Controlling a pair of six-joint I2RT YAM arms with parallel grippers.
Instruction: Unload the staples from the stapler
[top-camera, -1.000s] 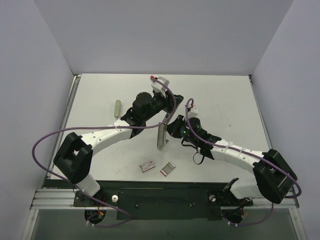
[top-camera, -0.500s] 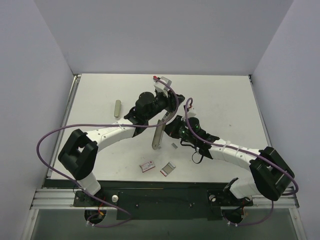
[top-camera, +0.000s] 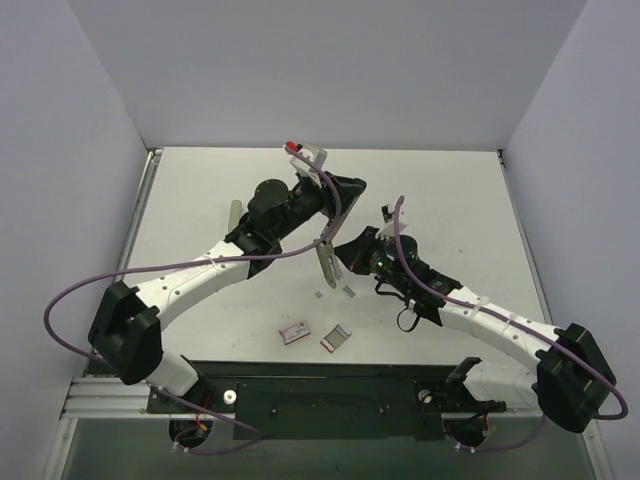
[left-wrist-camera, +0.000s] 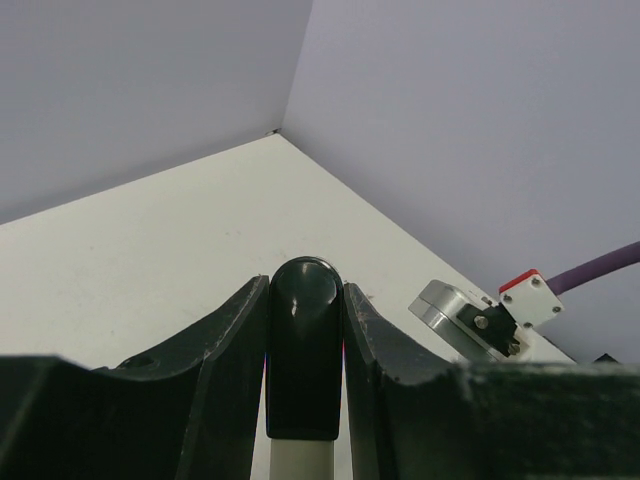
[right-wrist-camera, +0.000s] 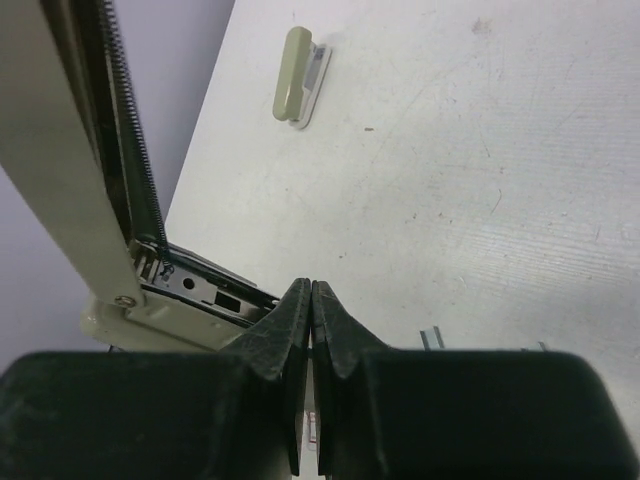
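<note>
My left gripper (top-camera: 329, 230) is shut on the black end of the stapler (top-camera: 326, 263). The stapler hangs open above the table's middle. In the left wrist view the black end (left-wrist-camera: 305, 340) sits clamped between the fingers (left-wrist-camera: 235, 340). My right gripper (top-camera: 340, 258) is shut and empty, just right of the stapler. Its tips (right-wrist-camera: 312, 292) are beside the stapler's open channel and spring (right-wrist-camera: 130, 170). Short strips of staples (top-camera: 348, 291) lie on the table below the stapler, with a smaller piece (top-camera: 318, 294) to the left. One strip also shows in the right wrist view (right-wrist-camera: 432, 338).
A beige part (top-camera: 235, 215) lies at the table's left, and it also shows in the right wrist view (right-wrist-camera: 299, 76). A small red-and-white box (top-camera: 294, 332) and a small grey box (top-camera: 336, 338) lie near the front edge. Walls enclose the table.
The left arm swung the stapler a little to the right and tilted it. Staple strips now lie on the table under it. The right gripper rose a little.
</note>
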